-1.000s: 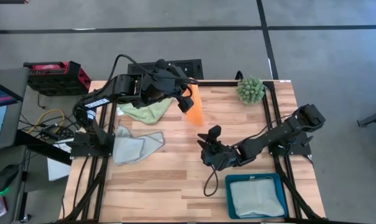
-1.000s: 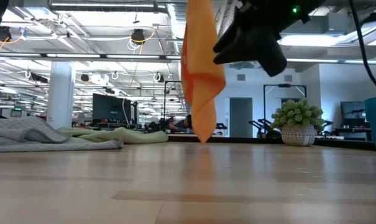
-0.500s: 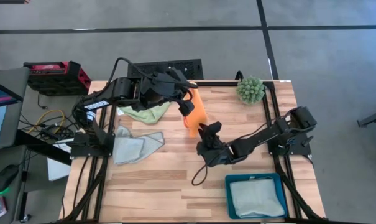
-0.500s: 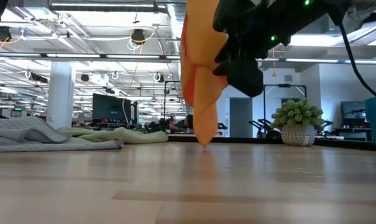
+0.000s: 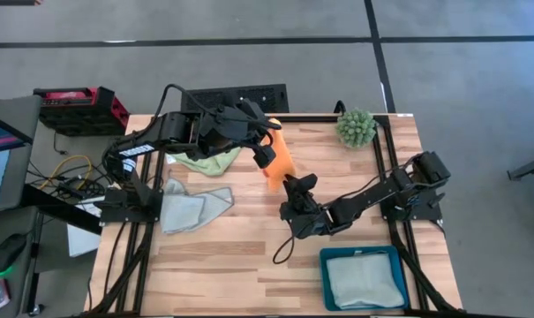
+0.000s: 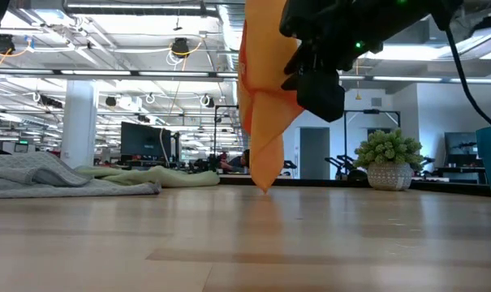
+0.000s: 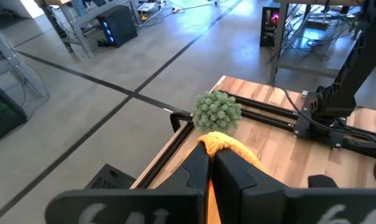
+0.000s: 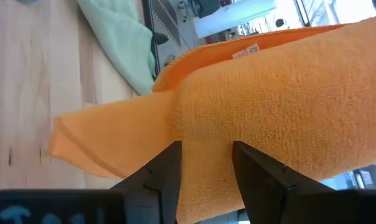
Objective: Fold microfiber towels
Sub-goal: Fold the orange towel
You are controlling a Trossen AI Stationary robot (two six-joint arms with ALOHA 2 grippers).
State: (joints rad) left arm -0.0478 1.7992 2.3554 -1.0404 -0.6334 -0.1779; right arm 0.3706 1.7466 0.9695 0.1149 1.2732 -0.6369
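While hanging: orange towel (image 5: 279, 159) drapes limp above table (image 5: 240, 265) centre, light, soft.
Left gripper (image 5: 265, 152): pinched shut on top corner.
Right gripper (image 5: 295, 190): jaws apart around lower towel, not yet clamped.
Hold: probably a free lower corner.

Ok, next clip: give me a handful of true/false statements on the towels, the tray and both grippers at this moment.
1. The left gripper is shut on the orange microfiber towel, holding it hanging above the table. True.
2. The right gripper waits far from that towel. False: its fingers straddle the hanging cloth.
3. The rigid teal rectangular tray is empty. False: a pale mint towel lies in it.
4. The light green towel lies crumpled on the wooden table. True.
5. The pale blue-grey towel is neatly folded. False: it lies rumpled.
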